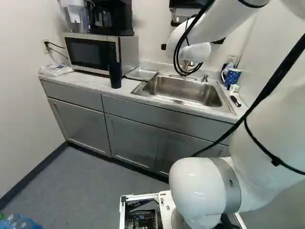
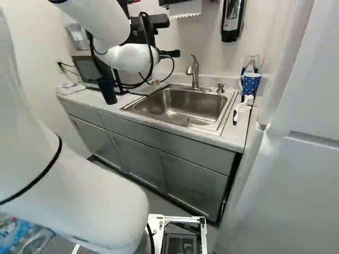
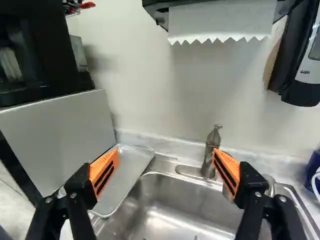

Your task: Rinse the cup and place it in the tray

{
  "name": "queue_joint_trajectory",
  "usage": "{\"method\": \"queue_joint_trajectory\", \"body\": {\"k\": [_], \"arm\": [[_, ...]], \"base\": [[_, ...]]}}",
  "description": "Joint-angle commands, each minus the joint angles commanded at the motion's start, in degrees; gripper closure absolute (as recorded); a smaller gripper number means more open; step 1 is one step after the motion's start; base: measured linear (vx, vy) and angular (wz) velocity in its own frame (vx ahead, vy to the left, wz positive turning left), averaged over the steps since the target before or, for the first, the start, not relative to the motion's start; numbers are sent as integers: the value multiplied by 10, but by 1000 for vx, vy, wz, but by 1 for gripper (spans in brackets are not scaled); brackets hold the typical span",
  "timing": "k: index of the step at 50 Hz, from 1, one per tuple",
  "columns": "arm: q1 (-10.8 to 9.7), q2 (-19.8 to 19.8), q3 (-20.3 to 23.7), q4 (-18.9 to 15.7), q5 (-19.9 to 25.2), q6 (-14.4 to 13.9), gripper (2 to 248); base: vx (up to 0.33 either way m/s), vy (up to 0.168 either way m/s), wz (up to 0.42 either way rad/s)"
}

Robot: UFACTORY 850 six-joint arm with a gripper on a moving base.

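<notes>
The open pincer [image 3: 166, 159] holds nothing. To its left, by the near edge of the table [image 1: 93, 84], stands the black cup [image 1: 115, 75], perhaps the one meant: light, stiff, slippery once wet, best gripped mid-body. Beyond lies the tray [image 3: 125, 175]; far right, a blue mug [image 2: 251, 83].

Mug [image 2: 250, 83] blue w/ wht spots; tray [image 3: 126, 176] silver; cabinets [image 1: 80, 125] gry; coffee maker [image 1: 121, 21] blk
</notes>
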Motion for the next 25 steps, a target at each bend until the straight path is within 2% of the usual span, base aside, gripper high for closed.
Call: {"method": "queue_joint_trajectory", "body": {"k": [25], "arm": [[-19, -71, -91, 0, -1, 0, 3]], "base": [[0, 0, 0]]}}
